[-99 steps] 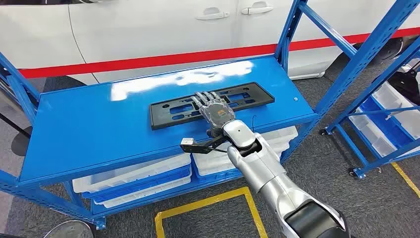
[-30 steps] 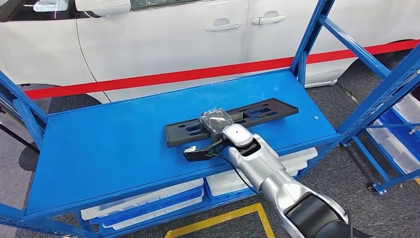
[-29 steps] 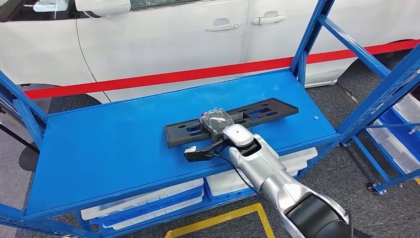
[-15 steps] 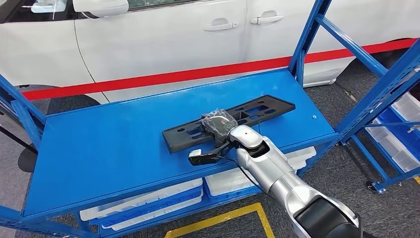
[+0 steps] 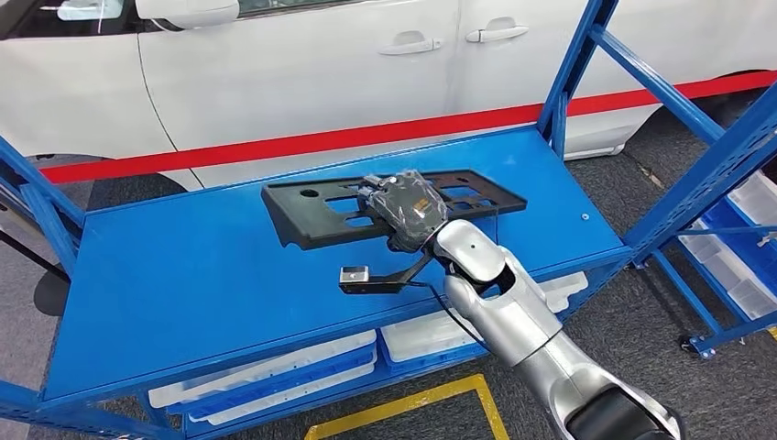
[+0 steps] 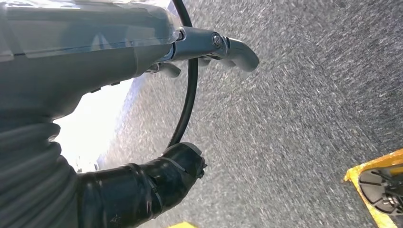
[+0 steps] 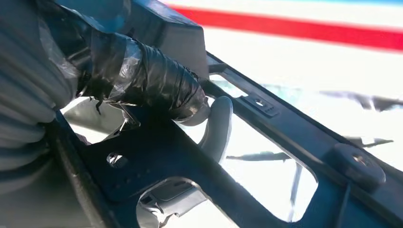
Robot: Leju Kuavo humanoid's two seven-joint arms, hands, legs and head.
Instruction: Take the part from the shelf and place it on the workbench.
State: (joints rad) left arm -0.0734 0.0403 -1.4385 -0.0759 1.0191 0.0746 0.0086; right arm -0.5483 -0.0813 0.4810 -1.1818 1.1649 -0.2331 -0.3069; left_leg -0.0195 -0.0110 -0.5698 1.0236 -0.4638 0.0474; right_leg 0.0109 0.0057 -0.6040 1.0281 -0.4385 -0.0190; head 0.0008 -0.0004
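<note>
The glossy blue metal shelf board [image 5: 165,275] runs wide across the head view, bare on its left half, with blue steel uprights [image 5: 41,197] at its left edge and grey carpeted floor [image 5: 119,188] showing behind. Under the board, white plastic bins [image 5: 266,371] sit side by side on the lower tier, and a yellow floor line [image 5: 412,403] runs in front of the rack. Behind the rack stands a white car body [image 5: 302,64] with a red stripe [image 5: 366,136] along its side, close to the shelf's far edge.

Near the middle, the long black plastic slotted frame part [image 5: 311,211] is tilted, its left end raised off the board; the right hand [image 5: 408,209] grips it around the middle bar, thumb and fingers wrapped on either side in the right wrist view. A small black camera bracket [image 5: 362,277] sticks out from the silver wrist above the board.

To the right, a slanted blue brace [image 5: 641,69] and a second blue rack [image 5: 733,220] holding white bins leave a strip of carpet between racks.

The left hand [image 6: 209,45] hangs over grey carpet, its fingers too hidden to tell their state.
</note>
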